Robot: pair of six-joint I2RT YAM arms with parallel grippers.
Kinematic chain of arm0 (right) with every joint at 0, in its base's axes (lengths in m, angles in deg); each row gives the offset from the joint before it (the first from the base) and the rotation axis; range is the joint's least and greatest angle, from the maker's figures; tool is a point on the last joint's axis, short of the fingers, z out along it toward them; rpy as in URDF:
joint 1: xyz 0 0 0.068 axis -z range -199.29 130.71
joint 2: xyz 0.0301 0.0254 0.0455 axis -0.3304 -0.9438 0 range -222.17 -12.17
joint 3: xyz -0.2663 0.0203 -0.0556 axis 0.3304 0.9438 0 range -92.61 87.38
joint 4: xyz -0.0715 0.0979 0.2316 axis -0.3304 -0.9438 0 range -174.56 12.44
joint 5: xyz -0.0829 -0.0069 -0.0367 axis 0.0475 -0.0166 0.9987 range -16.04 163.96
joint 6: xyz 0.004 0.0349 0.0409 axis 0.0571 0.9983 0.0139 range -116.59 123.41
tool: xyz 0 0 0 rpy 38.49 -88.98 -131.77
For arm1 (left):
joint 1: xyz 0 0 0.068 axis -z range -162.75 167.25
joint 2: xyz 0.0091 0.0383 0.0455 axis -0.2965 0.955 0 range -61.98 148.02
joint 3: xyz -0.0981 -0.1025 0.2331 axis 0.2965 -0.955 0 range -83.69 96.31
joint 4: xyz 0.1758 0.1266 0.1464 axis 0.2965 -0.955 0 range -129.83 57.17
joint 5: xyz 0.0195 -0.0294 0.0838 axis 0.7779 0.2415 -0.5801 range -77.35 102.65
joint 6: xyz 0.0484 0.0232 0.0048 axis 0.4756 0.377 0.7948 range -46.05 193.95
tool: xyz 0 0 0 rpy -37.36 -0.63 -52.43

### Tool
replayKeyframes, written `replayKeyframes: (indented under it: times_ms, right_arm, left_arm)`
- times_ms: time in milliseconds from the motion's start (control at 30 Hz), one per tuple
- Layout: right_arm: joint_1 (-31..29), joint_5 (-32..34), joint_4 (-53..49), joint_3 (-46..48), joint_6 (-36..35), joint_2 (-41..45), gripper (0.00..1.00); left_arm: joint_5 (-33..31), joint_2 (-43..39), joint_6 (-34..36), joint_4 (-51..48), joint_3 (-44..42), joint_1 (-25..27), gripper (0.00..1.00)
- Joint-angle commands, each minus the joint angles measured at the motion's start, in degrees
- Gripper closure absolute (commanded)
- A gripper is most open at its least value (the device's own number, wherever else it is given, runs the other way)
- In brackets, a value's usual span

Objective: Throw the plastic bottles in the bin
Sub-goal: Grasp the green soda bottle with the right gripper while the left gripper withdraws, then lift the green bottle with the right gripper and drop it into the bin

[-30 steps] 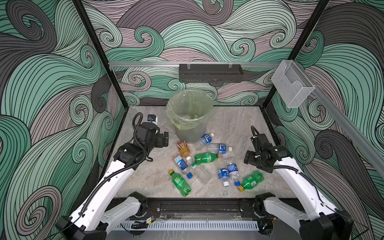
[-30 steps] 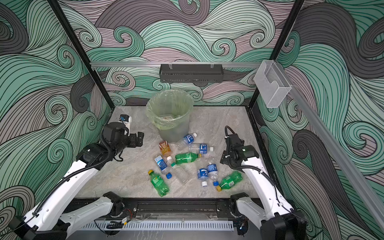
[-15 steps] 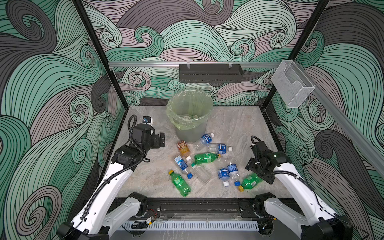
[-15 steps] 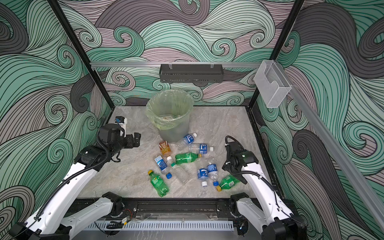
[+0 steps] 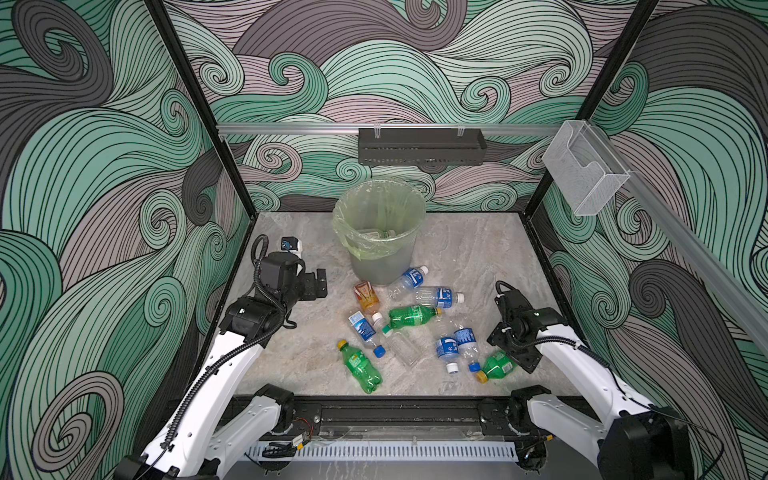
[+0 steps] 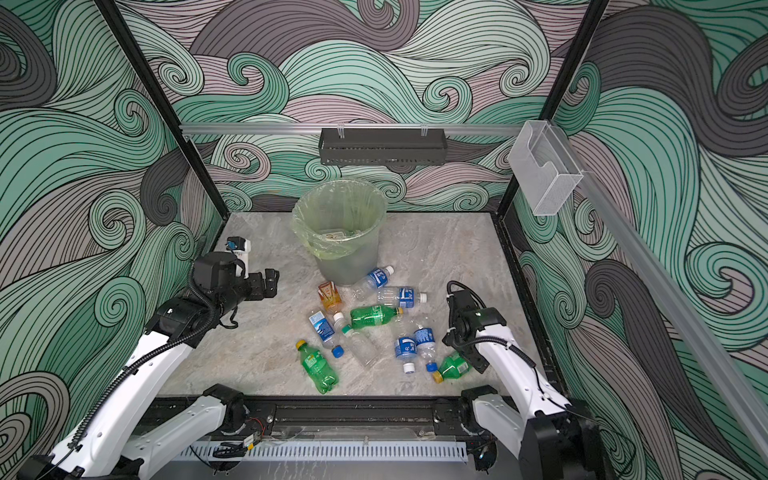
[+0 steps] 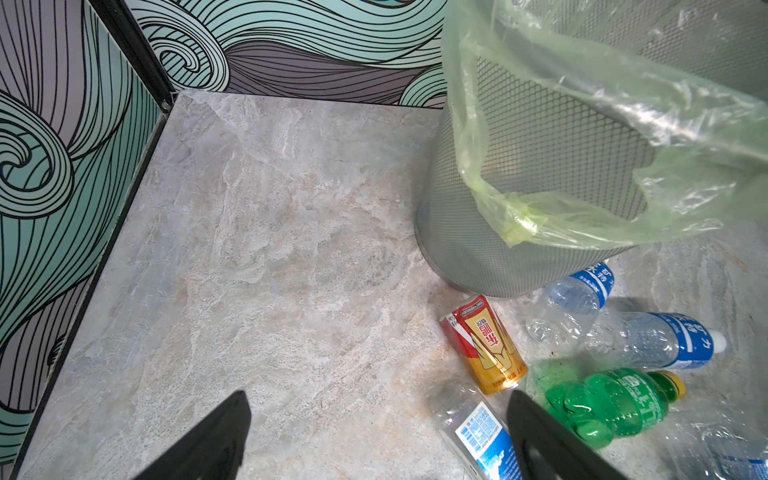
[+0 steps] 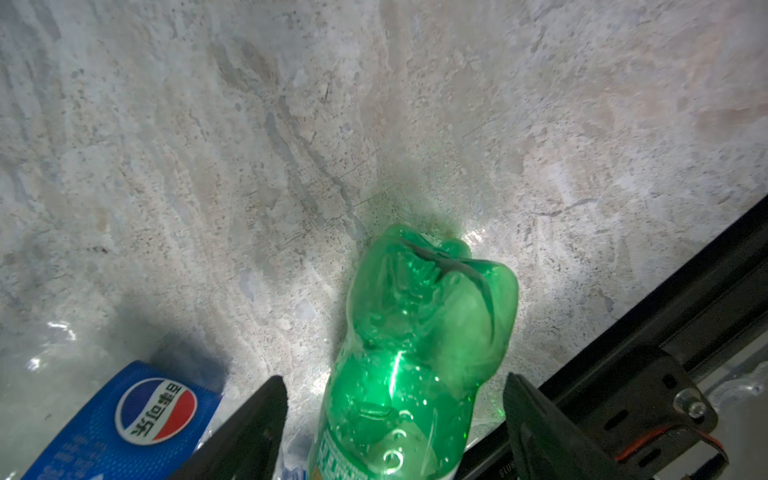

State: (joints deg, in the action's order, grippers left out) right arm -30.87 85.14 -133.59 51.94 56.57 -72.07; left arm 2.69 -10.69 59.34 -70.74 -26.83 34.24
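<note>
Right arm first: its right gripper (image 8: 392, 378) has come down from above the pile onto the green bottle (image 8: 415, 324) at the near right edge of the scatter, and now half hides it in both top views. The left arm has barely stirred.

The right gripper's fingers (image 8: 257, 419) stand either side of the bottle's body. A strip of table (image 8: 291, 166) shows between plastic and each finger, so nothing is pinched yet. A blue-label bottle (image 8: 137, 415) lies just outside one finger. The black rail (image 8: 665, 299) runs close outside the other.

The left gripper (image 7: 378, 398) hangs wide open and empty over bare table, with the orange bottle (image 7: 484, 345) just ahead of one finger and the bin (image 7: 519, 174) beyond that.

The step in hand looks like a pick by the right arm. At least one bottle (image 5: 376, 235) already lies in the bin, and some ten are still out on the table.

Next, the fingers need to close on the green body. It is thin and already dented, so it will likely give before it holds. Then comes a lift high enough to clear the bin's rim, since the bin stands well off ahead of this gripper, across the pile. Sweeping low would knock the blue-label neighbour.
</note>
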Motion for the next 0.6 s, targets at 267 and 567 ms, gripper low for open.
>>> replayKeyframes:
  times_ms: [267,567]
  right_arm:
    - [1.0,-1.25,6.56,1.04,-2.48,-4.34,0.32]
    - [1.47,-4.46,10.1,1.68,-6.59,-6.6,0.36]
  left_arm:
    - [1.01,-3.29,-2.67,-1.26,-2.06,-0.47,0.03]
    - [1.17,-4.96,-5.22,-2.12,-3.2,-0.47,0.03]
